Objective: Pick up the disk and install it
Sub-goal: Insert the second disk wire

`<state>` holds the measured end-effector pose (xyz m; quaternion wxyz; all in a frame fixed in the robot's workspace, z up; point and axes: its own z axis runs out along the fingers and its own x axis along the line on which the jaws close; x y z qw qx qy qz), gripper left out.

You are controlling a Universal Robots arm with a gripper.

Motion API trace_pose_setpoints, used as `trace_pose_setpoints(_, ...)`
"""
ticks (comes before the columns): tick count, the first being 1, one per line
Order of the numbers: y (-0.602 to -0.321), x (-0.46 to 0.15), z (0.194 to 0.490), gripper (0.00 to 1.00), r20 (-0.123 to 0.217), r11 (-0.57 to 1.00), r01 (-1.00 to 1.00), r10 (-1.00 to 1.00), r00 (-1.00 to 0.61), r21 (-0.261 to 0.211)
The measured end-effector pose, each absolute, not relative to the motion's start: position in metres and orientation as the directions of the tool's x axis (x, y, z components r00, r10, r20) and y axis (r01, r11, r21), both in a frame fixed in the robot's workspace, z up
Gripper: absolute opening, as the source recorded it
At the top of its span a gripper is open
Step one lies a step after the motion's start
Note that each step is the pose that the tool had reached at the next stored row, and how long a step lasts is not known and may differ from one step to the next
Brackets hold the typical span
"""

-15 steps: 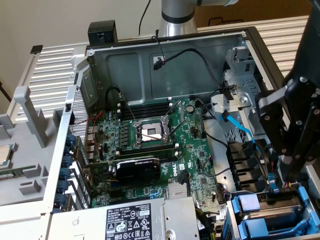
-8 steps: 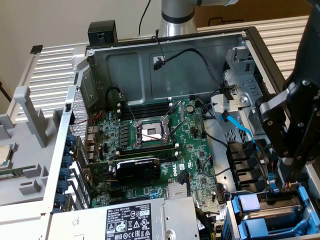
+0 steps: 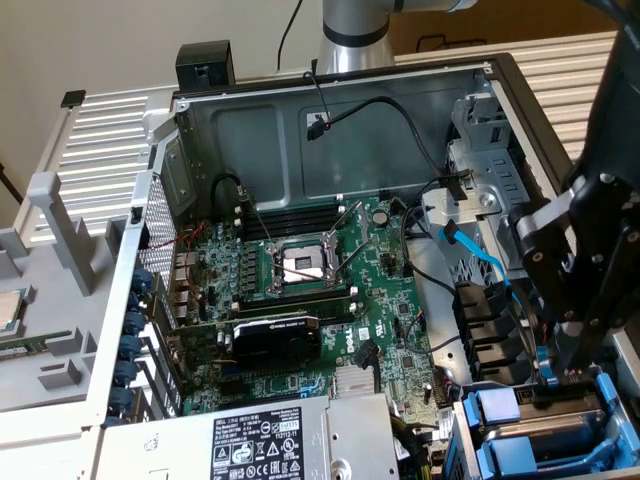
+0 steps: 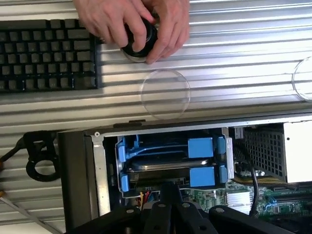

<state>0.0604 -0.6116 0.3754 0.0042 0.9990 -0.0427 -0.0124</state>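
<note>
The disk (image 4: 158, 166) stands on edge inside the drive bay at the corner of the open computer case, its grey metal framed by bright blue rails (image 4: 200, 147). In the exterior view the disk (image 3: 565, 418) sits at the lower right between blue tabs. My black gripper (image 4: 170, 189) hangs over the bay's inner edge with its fingers pressed together, touching or just above the disk's rim. Seen from outside, the gripper (image 3: 573, 368) reaches down into the case right beside the blue rails. Nothing is visibly clamped between the fingers.
The case holds a motherboard with a CPU socket (image 3: 300, 262), a graphics card (image 3: 275, 340), a power supply (image 3: 270, 440) and a blue cable (image 3: 480, 255) near the bay. A person's hands (image 4: 131, 22) grip a black knob beside a keyboard (image 4: 46, 53) outside the case.
</note>
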Motion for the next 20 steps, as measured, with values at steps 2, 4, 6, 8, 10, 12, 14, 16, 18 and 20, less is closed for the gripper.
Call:
trace_pose_setpoints(2, -0.612, 0.060, 0.372, 0.11, -0.022, -0.997, -0.072, -0.073, 0.997, 0.009)
trace_pose_setpoints(4, -0.612, 0.060, 0.369, 0.11, -0.020, -0.998, -0.059, -0.059, 0.998, 0.009)
trace_pose_setpoints(6, -0.612, 0.059, 0.365, 0.11, -0.020, -0.999, -0.046, -0.046, 0.999, 0.009)
trace_pose_setpoints(8, -0.612, 0.059, 0.362, 0.11, -0.020, -0.999, -0.031, -0.031, 0.999, 0.009)
trace_pose_setpoints(10, -0.611, 0.059, 0.360, 0.11, -0.019, -1.000, -0.015, -0.015, 1.000, 0.008)
trace_pose_setpoints(12, -0.611, 0.059, 0.360, 0.11, -0.019, -1.000, 0.001, 0.001, 1.000, 0.007)
trace_pose_setpoints(14, -0.610, 0.058, 0.359, 0.11, -0.019, -1.000, 0.015, 0.014, 1.000, 0.006)
trace_pose_setpoints(16, -0.609, 0.057, 0.357, 0.11, -0.017, -1.000, 0.026, 0.026, 1.000, 0.005)
trace_pose_setpoints(18, -0.606, 0.057, 0.356, 0.11, -0.017, -0.999, 0.036, 0.036, 0.999, 0.005)
trace_pose_setpoints(20, -0.606, 0.057, 0.355, 0.11, -0.016, -0.999, 0.048, 0.048, 0.999, 0.005)
